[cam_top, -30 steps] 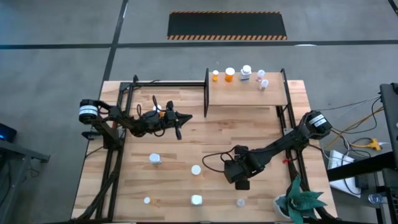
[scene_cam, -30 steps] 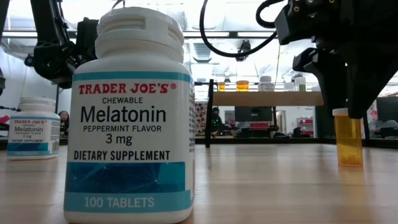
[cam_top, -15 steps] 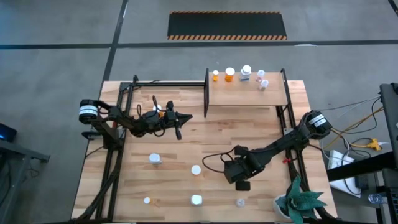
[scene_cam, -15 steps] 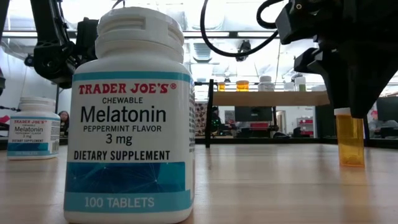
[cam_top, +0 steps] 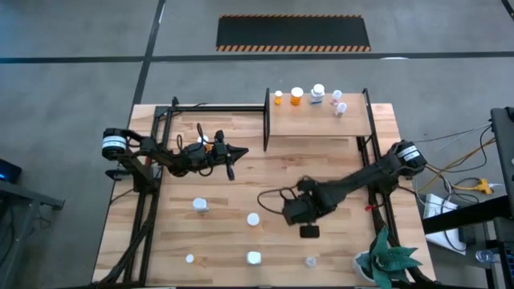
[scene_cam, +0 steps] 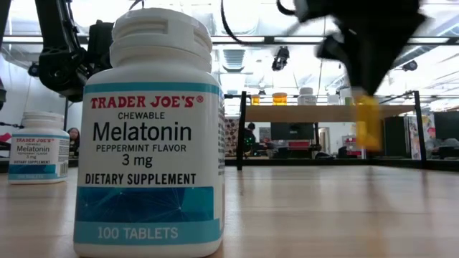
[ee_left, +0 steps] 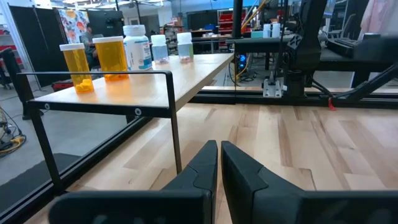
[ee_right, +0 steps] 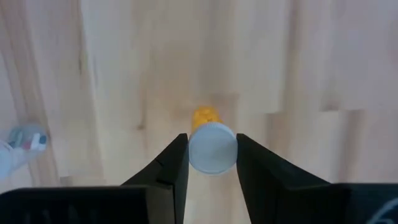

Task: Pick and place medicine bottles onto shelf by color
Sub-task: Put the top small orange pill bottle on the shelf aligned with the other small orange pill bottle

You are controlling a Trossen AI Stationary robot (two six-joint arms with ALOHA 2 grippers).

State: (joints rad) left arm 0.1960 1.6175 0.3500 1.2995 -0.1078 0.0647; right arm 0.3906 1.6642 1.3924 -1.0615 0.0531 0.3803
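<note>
My right gripper (cam_top: 299, 215) hangs over the middle of the table, a little right of centre, and is shut on a small orange bottle with a white cap (ee_right: 212, 148). The bottle also shows blurred in the low view (scene_cam: 367, 123), above the tabletop. My left gripper (cam_top: 231, 164) waits, shut and empty, left of the shelf (cam_top: 317, 124). On the shelf board stand two orange bottles (cam_top: 287, 97) at its far left, then three white ones (cam_top: 318, 93) further right. Several white-capped bottles (cam_top: 200, 205) stand on the near part of the table. My right gripper pinches the orange bottle at its white cap end (ee_right: 212, 148), with one finger (ee_right: 176, 163) on each side of it. The fingers come from above, pointing down. The bottle hangs upright below them, its orange body (ee_right: 205, 116) clear of the table.
A large Melatonin bottle (scene_cam: 150, 136) stands close to the low camera, with a second one (scene_cam: 39, 147) to its left. A small clear bottle (ee_right: 22, 144) stands near the right gripper. Black frame posts (cam_top: 267, 120) edge the shelf. A plant (cam_top: 387, 261) stands at the near right corner.
My right gripper has risen and gone toward the table's left and far edges with the orange bottle. The bottle stood on the table a second ago and now hangs clear of it, still upright.
</note>
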